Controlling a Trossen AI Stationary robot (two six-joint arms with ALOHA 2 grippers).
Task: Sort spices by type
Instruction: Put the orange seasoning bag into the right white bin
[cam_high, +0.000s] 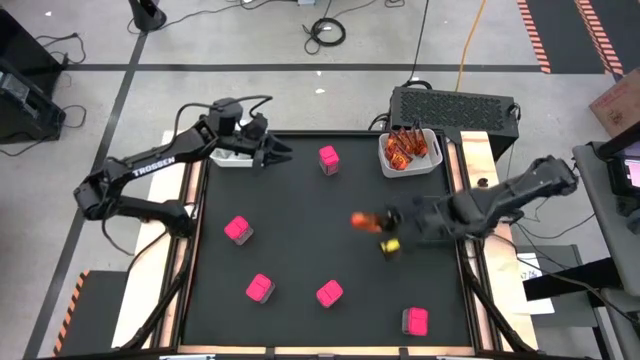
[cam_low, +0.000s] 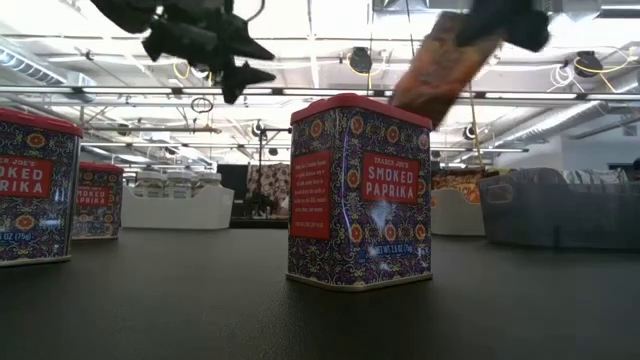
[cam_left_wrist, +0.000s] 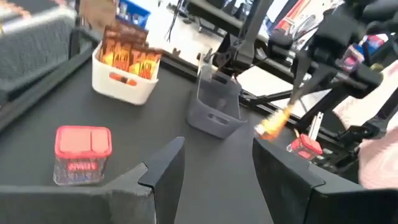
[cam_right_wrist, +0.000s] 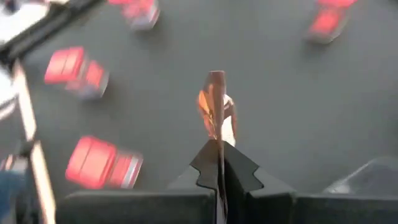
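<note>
Your right pincer is clamped tight on an orange-brown sachet, held above the worktop near its middle; the sachet's long axis runs straight out from the fingertips. Your left pincer hovers part-open and empty at the far-left corner.

- Bright ceiling lights are glaring beyond the raised right gripper.
- Pink tins beside it are smearing with motion blur.
- The sachet it is pinching is blurring too.
- The black tabletop is showing only soft shadows.
</note>
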